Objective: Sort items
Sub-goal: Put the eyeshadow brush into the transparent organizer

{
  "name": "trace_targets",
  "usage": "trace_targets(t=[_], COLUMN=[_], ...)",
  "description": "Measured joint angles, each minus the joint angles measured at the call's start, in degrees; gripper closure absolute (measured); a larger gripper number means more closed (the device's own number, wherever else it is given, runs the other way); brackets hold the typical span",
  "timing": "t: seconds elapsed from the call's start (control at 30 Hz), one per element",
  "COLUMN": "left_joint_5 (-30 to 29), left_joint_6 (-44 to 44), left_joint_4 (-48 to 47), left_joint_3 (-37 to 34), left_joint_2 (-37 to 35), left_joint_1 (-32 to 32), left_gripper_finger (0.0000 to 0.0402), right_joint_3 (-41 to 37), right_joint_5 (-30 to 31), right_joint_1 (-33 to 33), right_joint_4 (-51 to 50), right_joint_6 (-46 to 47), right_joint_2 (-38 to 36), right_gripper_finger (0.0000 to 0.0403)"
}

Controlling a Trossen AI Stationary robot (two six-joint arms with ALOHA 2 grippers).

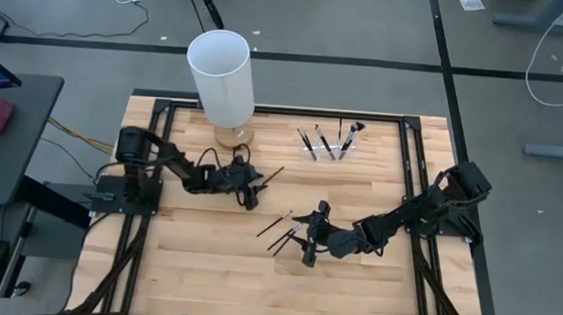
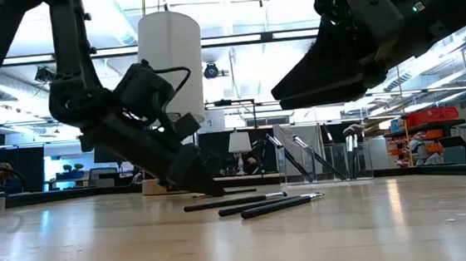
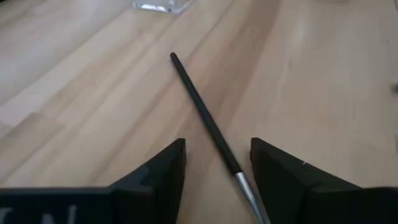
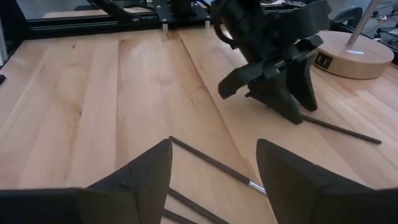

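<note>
Closing on a brush (image 3: 208, 121) at centre frame, left gripper (image 1: 249, 188) stood apart around it; right gripper (image 1: 307, 241), apart over loose brushes (image 1: 278, 229), likely needed to close next.

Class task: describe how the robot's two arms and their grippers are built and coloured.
Both arms are dark, almost black, jointed in several segments. The left gripper and right gripper each end in two broad, wedge-shaped dark fingers. A thin black cable loops over the left wrist. No readable markings show.

Tall white cylinder (image 1: 222, 72) on a round wooden base (image 1: 233, 134), small clear holder (image 1: 324, 153) beside it.
</note>
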Motion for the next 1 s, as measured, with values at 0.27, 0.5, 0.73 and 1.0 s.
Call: trace_targets(t=[0.27,0.5,0.73,1.0], left_joint_5=[2.46,4.11,3.21,5.27], left_joint_6=[-0.89,0.23,0.76,-2.19], left_joint_4=[2.15,0.70,0.67,-0.48], left_joint_3=[0.20,0.29,0.27,0.01], left_joint_2=[4.05,4.11,4.11,2.08], left_joint_1=[1.68,1.10,-1.20,-4.27], left_gripper_finger=[0.0287,0.0370,0.0388,0.0389], right_joint_3=[0.00,0.00,0.00,0.00], right_joint_5=[-0.35,-0.37,-0.45,-0.48], right_joint_1=[0.00,0.79,1.46,0.13], right_joint_4=[-0.02,-0.01,-1.09,-3.17], right_joint_6=[0.20,0.17,0.07,0.37], right_joint_2=[0.00,0.00,0.00,0.00], right_gripper_finger=[0.0168,0.0168,0.0168,0.0168])
